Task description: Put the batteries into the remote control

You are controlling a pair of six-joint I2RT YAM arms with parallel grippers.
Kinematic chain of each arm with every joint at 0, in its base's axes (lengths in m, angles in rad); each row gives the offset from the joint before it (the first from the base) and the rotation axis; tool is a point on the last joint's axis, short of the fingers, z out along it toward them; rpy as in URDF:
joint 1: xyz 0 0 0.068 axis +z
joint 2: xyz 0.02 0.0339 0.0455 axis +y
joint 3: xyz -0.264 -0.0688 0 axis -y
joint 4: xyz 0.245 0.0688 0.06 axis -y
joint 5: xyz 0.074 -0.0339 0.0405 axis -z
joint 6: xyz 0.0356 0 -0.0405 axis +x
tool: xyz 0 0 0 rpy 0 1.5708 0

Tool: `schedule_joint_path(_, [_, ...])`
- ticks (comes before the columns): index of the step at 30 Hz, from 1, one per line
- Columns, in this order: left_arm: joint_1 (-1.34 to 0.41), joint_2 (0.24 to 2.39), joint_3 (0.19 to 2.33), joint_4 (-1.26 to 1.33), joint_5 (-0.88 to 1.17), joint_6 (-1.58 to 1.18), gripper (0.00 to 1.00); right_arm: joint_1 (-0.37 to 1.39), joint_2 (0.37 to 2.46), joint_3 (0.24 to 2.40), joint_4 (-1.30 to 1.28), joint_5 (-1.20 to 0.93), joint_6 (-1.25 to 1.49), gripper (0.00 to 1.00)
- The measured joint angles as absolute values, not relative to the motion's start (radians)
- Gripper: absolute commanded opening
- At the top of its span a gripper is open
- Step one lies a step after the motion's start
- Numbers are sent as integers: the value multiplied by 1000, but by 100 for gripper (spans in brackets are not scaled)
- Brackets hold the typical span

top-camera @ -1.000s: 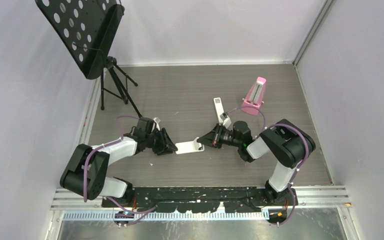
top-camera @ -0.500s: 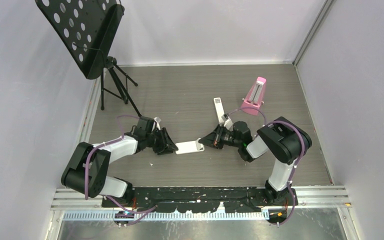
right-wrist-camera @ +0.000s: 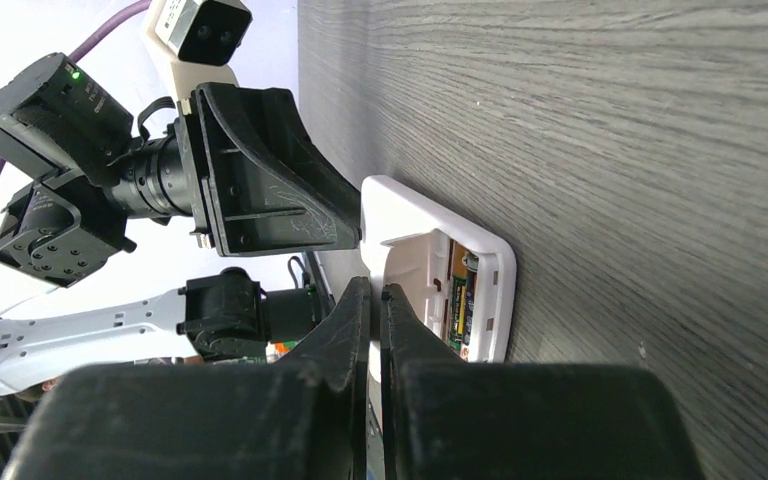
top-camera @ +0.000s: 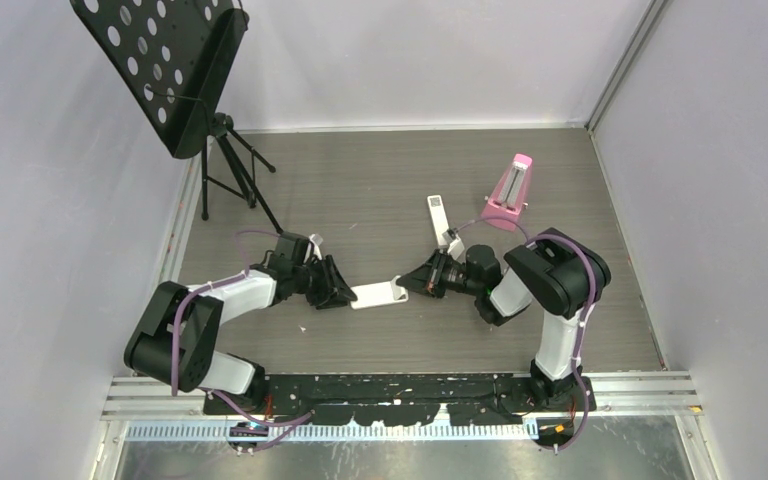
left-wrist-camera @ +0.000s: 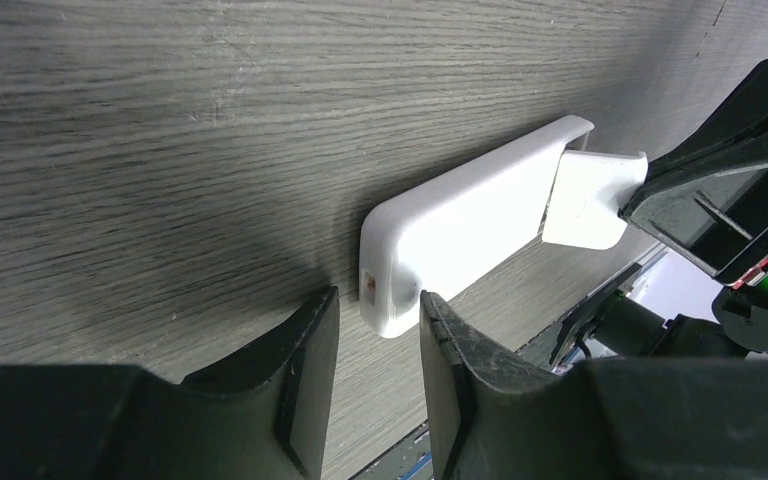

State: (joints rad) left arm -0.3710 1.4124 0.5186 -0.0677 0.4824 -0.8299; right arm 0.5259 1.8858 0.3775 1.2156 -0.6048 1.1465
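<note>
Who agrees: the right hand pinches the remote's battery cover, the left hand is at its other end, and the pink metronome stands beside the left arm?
Wrong side: the top external view shows the pink metronome beyond the right arm. The right hand does pinch the battery cover of the remote control, the left hand at its other end.

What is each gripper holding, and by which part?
Right gripper pinches the thin white battery cover by its outer edge. Left gripper straddles one end of the white rounded remote; grip cannot be told.
</note>
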Motion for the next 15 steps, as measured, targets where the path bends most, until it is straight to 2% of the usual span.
schedule_joint_path(15, [-371, 1417, 519, -68, 492, -830, 36, 526, 1934, 324, 1354, -532, 1198, 1])
